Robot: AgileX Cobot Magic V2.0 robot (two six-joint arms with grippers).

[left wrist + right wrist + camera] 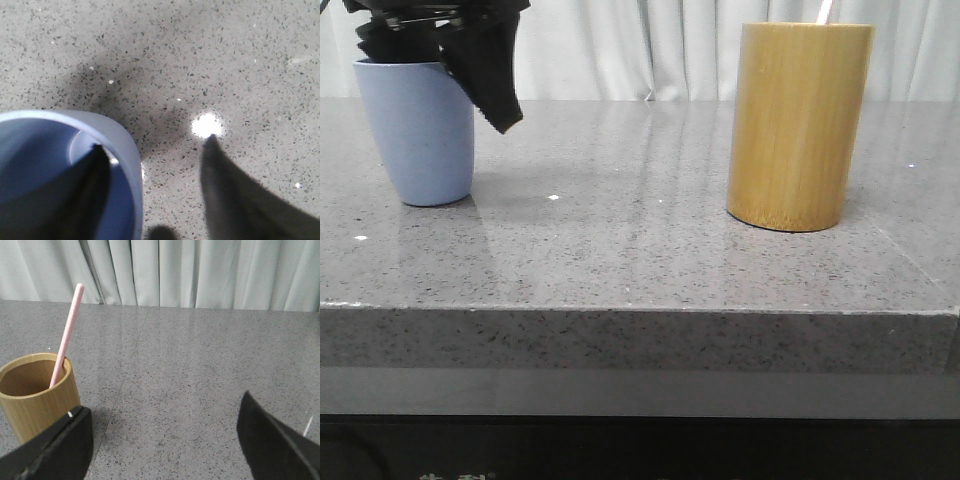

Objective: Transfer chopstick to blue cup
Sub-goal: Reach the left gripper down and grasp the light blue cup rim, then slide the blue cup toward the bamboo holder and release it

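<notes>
Progress: one thin pale-pink chopstick (66, 332) remains in tan bamboo cylinder (35, 397) | left claw (155, 175) apart, empty, straddling matte light-blue cup's (127, 155) rim | right claw (165, 440) apart, empty, beside cylinder

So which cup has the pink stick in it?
The tall bamboo holder: one pink chopstick leans out of it. The shorter blue cup shows none.

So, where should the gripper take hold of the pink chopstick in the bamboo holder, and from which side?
Probably at the upper part of the chopstick, which rises clear above the bamboo holder. Come from above with one finger on each side. It leans on the rim, and its lower part is hidden inside.
</notes>
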